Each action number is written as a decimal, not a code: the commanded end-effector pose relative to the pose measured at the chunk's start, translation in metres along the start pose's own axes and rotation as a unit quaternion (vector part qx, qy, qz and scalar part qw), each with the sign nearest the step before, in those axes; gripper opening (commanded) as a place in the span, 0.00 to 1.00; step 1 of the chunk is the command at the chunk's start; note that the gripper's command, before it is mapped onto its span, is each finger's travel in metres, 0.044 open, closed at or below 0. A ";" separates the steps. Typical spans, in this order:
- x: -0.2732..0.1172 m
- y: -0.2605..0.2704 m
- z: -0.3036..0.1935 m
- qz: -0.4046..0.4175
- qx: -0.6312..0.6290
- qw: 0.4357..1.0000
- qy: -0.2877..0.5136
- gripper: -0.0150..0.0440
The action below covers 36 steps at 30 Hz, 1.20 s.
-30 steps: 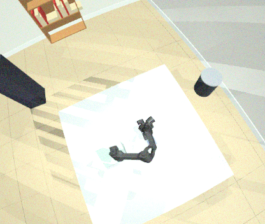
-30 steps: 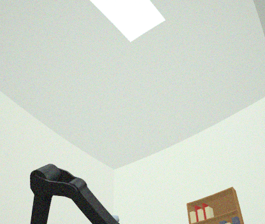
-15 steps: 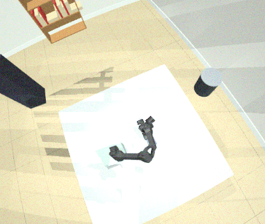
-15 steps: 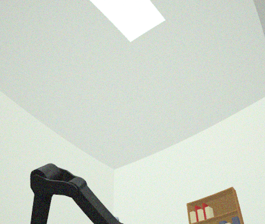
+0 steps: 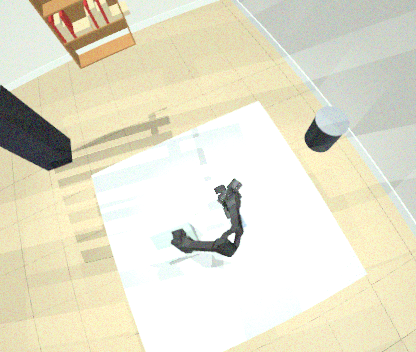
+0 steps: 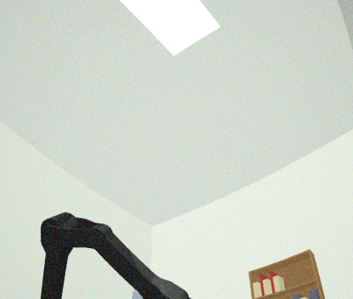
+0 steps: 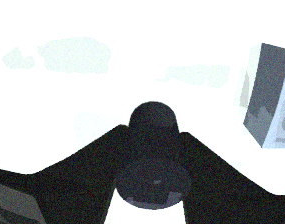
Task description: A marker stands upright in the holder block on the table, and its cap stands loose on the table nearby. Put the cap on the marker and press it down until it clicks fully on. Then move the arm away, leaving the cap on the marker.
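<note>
The end effector [image 7: 151, 163] is clamped on the marker cap [image 7: 151, 156], a dark, round-topped cylinder pinched between the two black fingers that slope in from either side in the wrist view. The cap sits upright in the grip, its domed end pointing away from the camera and its wider rim toward the near edge of the picture. Past it lies the bright white surface [image 7: 126, 23]. At the far right of the wrist view a tall, dark grey-blue shape [image 7: 267, 90] stands tilted in the picture, apart from the cap; whether it is the marker or the holder block cannot be told.

From above, the end effector [image 5: 228, 189] is at the far end of the black arm [image 5: 224, 235], which bends like an elbow over the middle of the white surface [image 5: 294, 250]. The cap is too small to make out in that view.

Beyond the surface, on the tan floor, a dark cylinder [image 5: 325, 129] stands to the far right, a long dark box [image 5: 21, 129] lies to the left, and a wooden bookshelf [image 5: 86, 25] is at the upper left. The exterior view shows only the arm's upper links [image 6: 101, 251] against pale walls, plus the bookshelf [image 6: 285, 276] low on the right.
</note>
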<state>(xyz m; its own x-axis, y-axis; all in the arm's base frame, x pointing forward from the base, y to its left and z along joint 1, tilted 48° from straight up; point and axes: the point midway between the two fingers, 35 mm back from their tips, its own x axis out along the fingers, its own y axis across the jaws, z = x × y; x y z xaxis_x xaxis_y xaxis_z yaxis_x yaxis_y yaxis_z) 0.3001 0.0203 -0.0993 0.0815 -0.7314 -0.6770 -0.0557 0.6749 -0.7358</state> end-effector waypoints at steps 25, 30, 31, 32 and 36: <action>-0.049 -0.073 0.021 0.002 0.004 1.000 -0.001 0.25; -0.057 -0.092 0.023 0.002 0.004 1.000 -0.001 0.25; -0.059 -0.096 0.023 0.001 0.004 1.000 -0.001 0.25; -0.060 -0.099 0.023 0.001 0.004 1.000 -0.001 0.25; -0.066 -0.115 0.023 0.000 0.004 1.000 -0.001 0.25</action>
<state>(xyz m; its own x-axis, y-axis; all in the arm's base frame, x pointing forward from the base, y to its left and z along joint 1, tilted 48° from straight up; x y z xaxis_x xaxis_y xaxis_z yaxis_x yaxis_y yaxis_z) 0.3228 -0.0012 0.0155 0.0790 -0.7276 -0.6815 -0.0455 0.6802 -0.7316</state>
